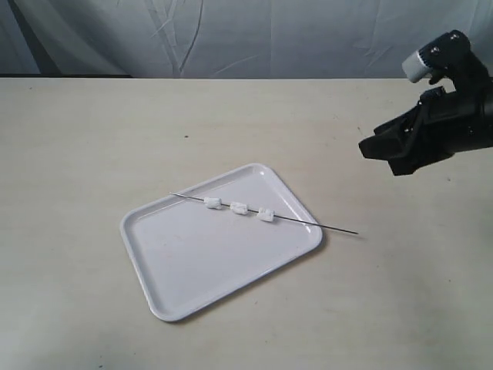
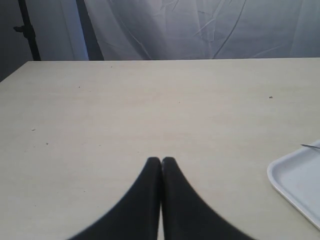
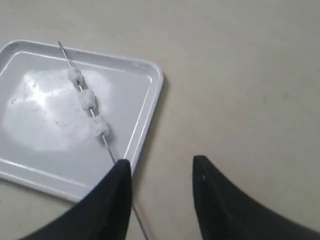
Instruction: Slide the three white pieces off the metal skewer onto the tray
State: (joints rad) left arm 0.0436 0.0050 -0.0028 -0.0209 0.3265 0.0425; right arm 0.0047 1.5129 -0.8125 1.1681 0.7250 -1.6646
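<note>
Metal skewer (image 1: 296, 220), threaded through three white pieces (image 1: 239, 208), lies across tray (image 1: 200, 270).

The right arm (image 1: 443, 116) is black and chunky, with a small silver-grey cap (image 1: 418, 66) on top. The fingers of the left gripper (image 2: 161, 161) and the right gripper (image 3: 162, 162) are smooth, black and angular, thin at the tips.

exterior looks down, all views share tray (image 1: 200, 262)

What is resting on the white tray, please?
The metal skewer lies across the tray, three white pieces threaded on it, one end overhanging the rim. The tray under them is visible.
</note>
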